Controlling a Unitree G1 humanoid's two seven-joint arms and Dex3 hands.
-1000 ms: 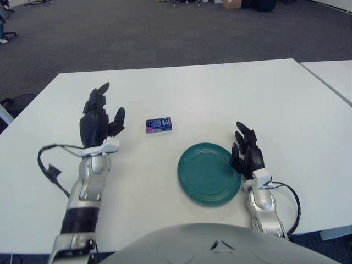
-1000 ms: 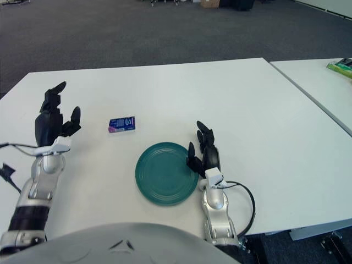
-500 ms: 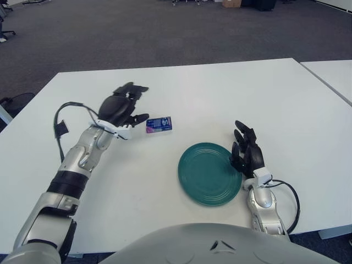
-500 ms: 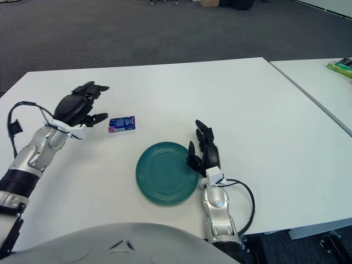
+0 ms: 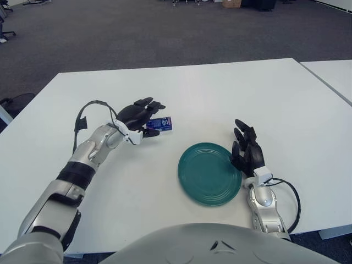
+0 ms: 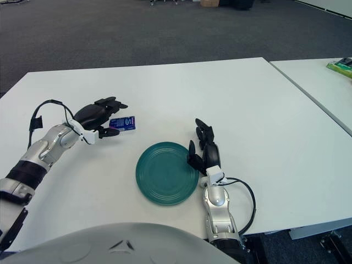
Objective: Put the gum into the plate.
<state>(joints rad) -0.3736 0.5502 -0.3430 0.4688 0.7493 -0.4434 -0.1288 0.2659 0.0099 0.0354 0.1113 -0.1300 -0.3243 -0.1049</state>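
Across most of both views: white table (image 5: 220, 93), dark carpet beyond its far edge. Second white table (image 6: 324, 82) at right; only the right eye view shows a green packet (image 6: 342, 66) on it, at the frame's right edge.

Lower centre: green plate (image 5: 209, 174), bare, flat on the table.

Left arm comes in from the lower left. Left hand (image 5: 138, 116) left of centre, palm down, fingers spread wide around the left end of the gum (image 5: 161, 124), a small blue pack lying flat, up and left of the plate and apart from it. One dark fingertip overlaps the pack's near edge. Cannot tell whether any finger presses it; not closed on it.

Right hand (image 5: 247, 153) just beside the plate's right rim, fingers up, loosely open, holding nothing.
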